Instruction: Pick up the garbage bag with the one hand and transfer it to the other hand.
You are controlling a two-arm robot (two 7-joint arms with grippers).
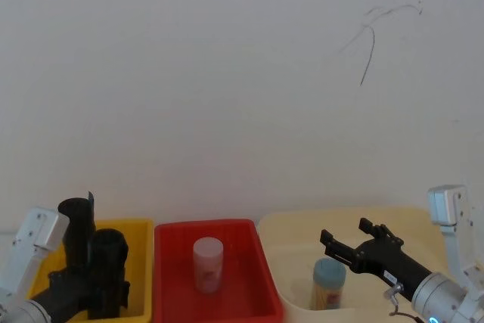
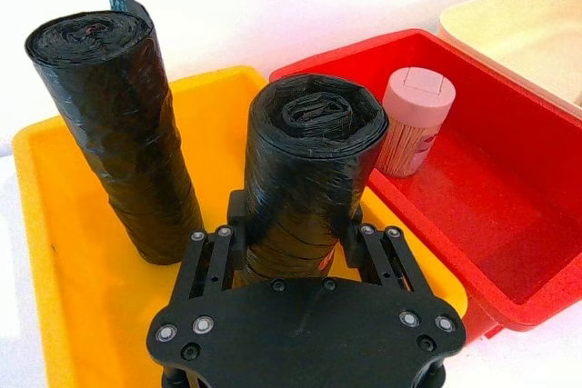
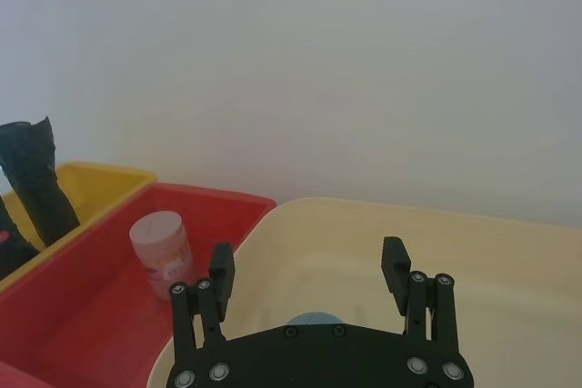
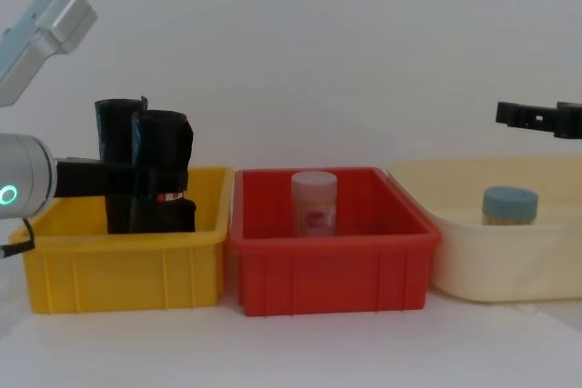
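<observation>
- The cream bin (image 4: 509,261) is sitting at the right end of the row of three on the white table (image 4: 300,352), just beside the red one.
- The red bin (image 4: 327,265) is standing in the middle, its walls close against both neighbours.
- The yellow bin (image 4: 118,265) is sitting at the left end, holding two black rolls.
- The left gripper (image 2: 296,241) is reaching in over the yellow bin's near side. Its two black fingers (image 2: 211,252) are clamping the middle of the garbage bag, one on each side.
- The right gripper (image 3: 307,261) is hovering above the cream bin, well apart from the left gripper. Its fingers are standing spread wide with nothing between them.
- The garbage bag (image 2: 314,170) is standing upright in the yellow bin, on the side nearer the red bin. A strip of red label is showing where the fingers are pressing. Its bottom end is hidden behind the bin wall, so I cannot tell whether it is resting on the floor of the bin.
- The second black roll (image 2: 114,124) is standing upright just beside the garbage bag, a loose flap of plastic sticking up at its top.
- The pink jar (image 4: 314,202) is standing upright in the red bin.
- The blue-lidded jar (image 4: 509,204) is standing in the cream bin, below the right gripper.
</observation>
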